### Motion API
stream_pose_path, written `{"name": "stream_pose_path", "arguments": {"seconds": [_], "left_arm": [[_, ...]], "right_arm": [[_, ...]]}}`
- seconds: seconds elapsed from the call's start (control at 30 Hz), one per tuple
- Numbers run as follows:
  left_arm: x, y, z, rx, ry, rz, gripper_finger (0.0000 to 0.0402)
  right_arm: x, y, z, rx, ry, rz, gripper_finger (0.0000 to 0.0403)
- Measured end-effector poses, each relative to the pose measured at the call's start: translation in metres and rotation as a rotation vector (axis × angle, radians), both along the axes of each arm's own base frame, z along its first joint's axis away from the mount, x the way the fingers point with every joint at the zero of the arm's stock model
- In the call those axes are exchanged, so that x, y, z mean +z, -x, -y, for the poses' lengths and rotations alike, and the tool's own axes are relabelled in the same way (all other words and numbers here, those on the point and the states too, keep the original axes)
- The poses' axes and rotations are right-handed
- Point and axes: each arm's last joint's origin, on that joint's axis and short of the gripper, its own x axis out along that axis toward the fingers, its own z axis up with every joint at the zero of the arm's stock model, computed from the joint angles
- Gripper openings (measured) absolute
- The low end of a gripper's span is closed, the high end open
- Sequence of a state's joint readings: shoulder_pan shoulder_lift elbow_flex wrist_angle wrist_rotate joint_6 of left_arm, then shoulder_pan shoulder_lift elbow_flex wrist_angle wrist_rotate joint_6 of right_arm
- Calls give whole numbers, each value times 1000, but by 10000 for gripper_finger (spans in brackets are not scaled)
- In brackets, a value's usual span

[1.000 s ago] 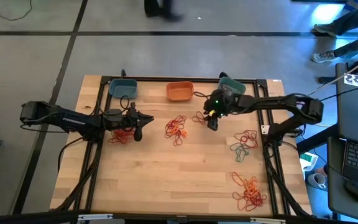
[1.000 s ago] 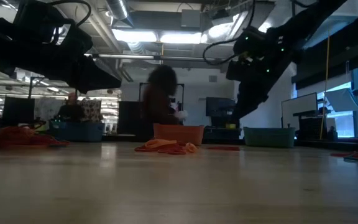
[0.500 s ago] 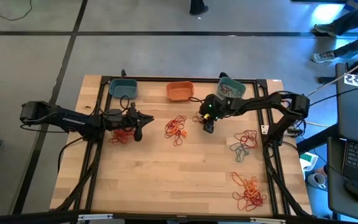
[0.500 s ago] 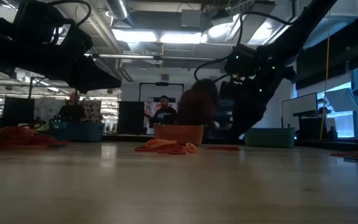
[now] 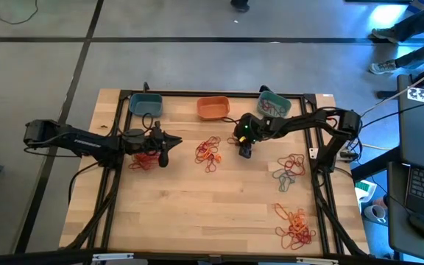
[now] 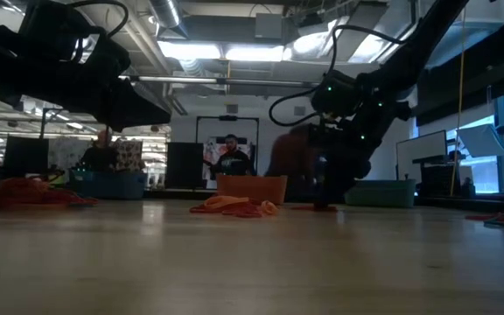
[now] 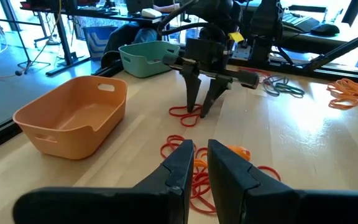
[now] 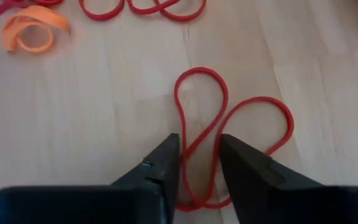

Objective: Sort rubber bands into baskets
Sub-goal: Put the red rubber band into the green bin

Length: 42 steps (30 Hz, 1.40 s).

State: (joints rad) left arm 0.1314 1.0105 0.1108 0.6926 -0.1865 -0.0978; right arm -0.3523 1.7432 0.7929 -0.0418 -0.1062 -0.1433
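Right pincer (image 8: 196, 163) lowered, fingers parted; left pincer (image 7: 194, 163) hovering, narrow gap.

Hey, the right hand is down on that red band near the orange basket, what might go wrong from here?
1. The right hand straddles only a few strands of the twisted red band; closing may pinch it thinly and let it slip or snap away.
2. Its fingertips sit at the wooden table, so they might scrape it.
3. Other red bands lie close, though apart; a lift could drag them.
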Motion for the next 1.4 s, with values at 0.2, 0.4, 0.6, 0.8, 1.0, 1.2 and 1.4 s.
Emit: {"name": "stream_pose_path", "arguments": {"seconds": [0.2, 0.4, 0.6, 0.8, 1.0, 1.2, 1.4], "left_arm": [[0, 0, 0, 0, 0, 0, 45], [0, 0, 0, 0, 0, 0, 45], [0, 0, 0, 0, 0, 0, 45], [0, 0, 0, 0, 0, 0, 45], [0, 0, 0, 1, 5, 2, 45], [0, 0, 0, 1, 7, 2, 45], [0, 0, 0, 1, 7, 3, 45]], "right_arm": [[0, 0, 1, 6, 25, -10, 38], [-1, 1, 0, 13, 39, -18, 7], [3, 2, 0, 19, 34, -6, 6], [21, 7, -1, 9, 62, 25, 4], [45, 19, -3, -33, 130, 17, 2], [71, 30, -5, -65, 197, 57, 1], [92, 45, 1, -136, 281, 74, 2]]}}
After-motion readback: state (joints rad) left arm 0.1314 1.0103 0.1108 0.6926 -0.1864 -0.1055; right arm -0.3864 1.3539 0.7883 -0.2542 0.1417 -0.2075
